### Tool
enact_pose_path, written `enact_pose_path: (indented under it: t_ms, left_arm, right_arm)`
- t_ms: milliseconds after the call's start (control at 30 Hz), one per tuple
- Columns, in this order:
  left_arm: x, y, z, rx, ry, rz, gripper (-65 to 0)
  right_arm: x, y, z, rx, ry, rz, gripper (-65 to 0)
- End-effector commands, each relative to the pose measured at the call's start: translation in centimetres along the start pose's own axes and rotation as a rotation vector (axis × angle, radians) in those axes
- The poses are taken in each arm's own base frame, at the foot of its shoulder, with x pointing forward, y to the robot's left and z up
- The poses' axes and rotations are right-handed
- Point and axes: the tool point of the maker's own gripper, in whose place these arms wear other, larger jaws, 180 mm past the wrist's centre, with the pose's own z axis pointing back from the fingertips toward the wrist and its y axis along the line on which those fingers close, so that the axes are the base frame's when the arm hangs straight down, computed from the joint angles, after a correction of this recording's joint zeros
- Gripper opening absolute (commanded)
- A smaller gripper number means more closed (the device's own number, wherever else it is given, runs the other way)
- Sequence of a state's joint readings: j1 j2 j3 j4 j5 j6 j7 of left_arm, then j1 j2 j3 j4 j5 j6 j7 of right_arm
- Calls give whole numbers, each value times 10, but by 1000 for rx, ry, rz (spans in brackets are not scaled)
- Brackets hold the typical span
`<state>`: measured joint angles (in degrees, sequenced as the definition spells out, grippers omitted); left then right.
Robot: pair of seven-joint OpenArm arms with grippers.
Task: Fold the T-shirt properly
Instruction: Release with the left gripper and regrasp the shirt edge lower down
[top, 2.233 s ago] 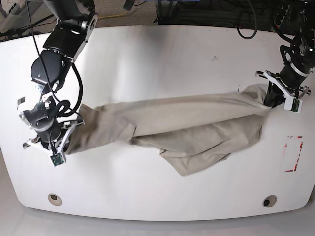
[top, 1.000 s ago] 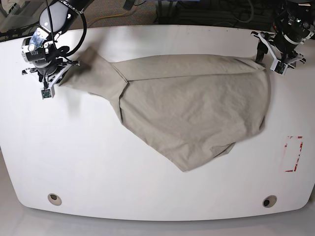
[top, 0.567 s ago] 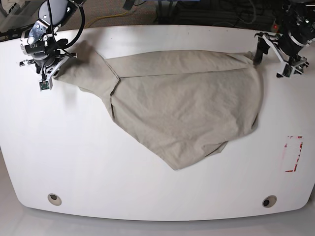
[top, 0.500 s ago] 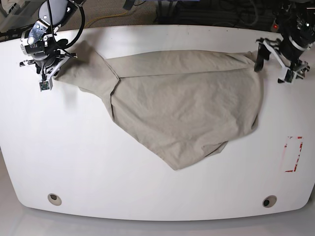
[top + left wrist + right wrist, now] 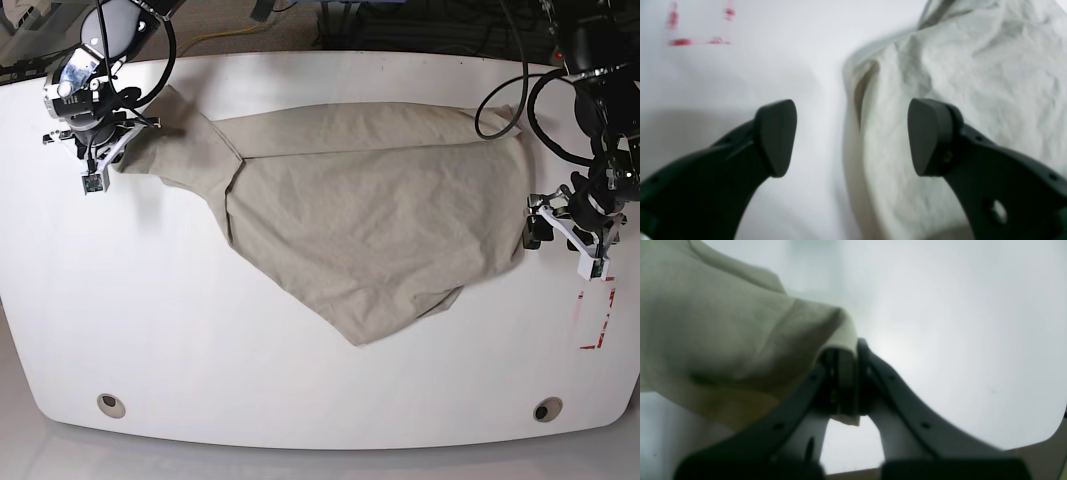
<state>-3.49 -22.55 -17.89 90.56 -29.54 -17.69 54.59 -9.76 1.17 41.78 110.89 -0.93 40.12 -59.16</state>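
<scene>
Nearest the front edge of the white table [image 5: 300, 400], the T-shirt [image 5: 380, 220] ends in a loose point of fabric, unfolded and single-layered as far as can be judged; two round holes [image 5: 111, 405] sit in the table near that edge, and red tape marks [image 5: 597, 315] lie at the right, apart from the cloth.

Mid-table, the left gripper [image 5: 565, 228] stands at the garment's right edge, its fingers [image 5: 776, 136] spread wide; the wrist view shows the cloth's edge lying on the table in the gap between them, gripped by neither; nothing is held.

Farther back, the shirt spreads wide and wrinkled across the table, with a diagonal crease on its left part; no tidy fold is visible.

At the far left corner, the right gripper [image 5: 92, 145] has its fingers pressed together on a bunched corner of the shirt [image 5: 740, 340], the fabric pinched between the tips and slightly raised.

Assessment: the garment is laid out only roughly; flattening is incomplete; every fold remains to be made; the task stands at an early stage.
</scene>
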Motion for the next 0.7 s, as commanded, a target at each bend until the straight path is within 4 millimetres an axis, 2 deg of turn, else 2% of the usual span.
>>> enact_pose_path:
  t_ms: [0, 200, 400, 500, 667]
  left_arm:
    - [16, 4, -10, -10, -17, 10, -164]
    - [18, -8, -43, -60, 5, 22, -164]
    - [-3, -23, -78, -103, 65, 24, -164]
    - [-11, -26, -87, -113, 82, 29, -164]
    - [-20, -51, -99, -158, 82, 36, -172]
  right_arm:
    - [13, -5, 4, -14, -43, 0, -650]
    - [15, -3, 3, -10, -49, -6, -650]
    - [16, -3, 3, -10, -50, -6, -650]
    - [16, -3, 3, -10, -50, -6, -650]
    - [16, -3, 3, -10, -50, -6, -650]
